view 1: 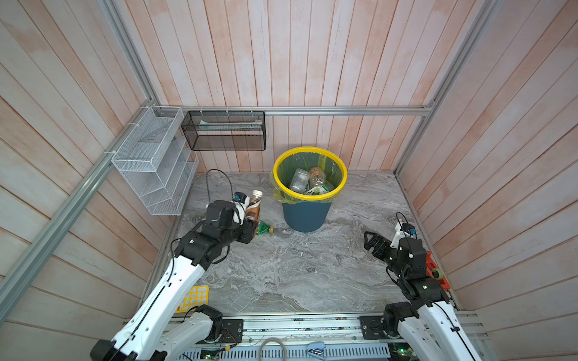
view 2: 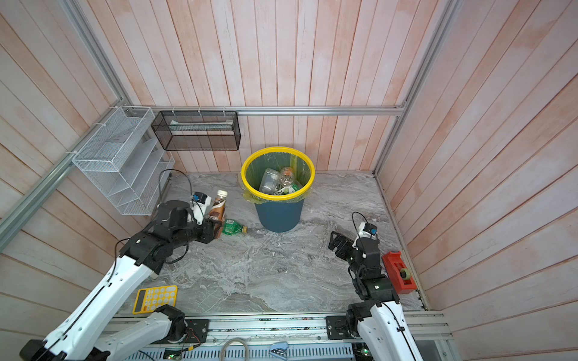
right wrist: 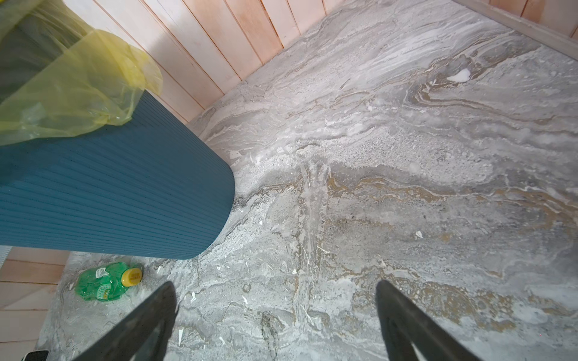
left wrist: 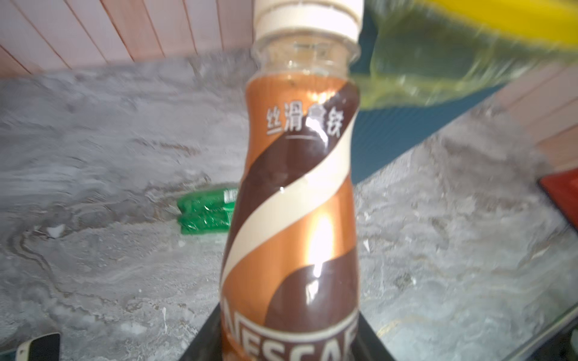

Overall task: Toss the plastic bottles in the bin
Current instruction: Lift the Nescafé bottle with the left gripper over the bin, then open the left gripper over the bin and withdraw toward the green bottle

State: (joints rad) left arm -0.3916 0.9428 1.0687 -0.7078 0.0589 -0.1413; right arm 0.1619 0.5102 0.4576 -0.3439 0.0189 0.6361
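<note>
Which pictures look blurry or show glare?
Left wrist view: the brown bottle is soft, with a bright glare streak on its label, and the bin behind is smeared. Right wrist view: the green bottle is sharp. Both top views: evenly lit, clear.

A: Bottle count?
B: Two outside the bin: one brown bottle, one green bottle.
A: Inside it?
B: Three things visible: one clear container, squarish; one orange-cap bottle; one green-label bottle, mostly hidden. Can't tell what's under them.
A: So four bottles for sure. Bins?
B: One.
A: Wall storage?
B: One white rack, one black basket.
A: Arms?
B: Two: left arm, right arm.
A: Other clutter?
B: One yellow calculator, one red tape dispenser, one stapler at the front rail.
</note>
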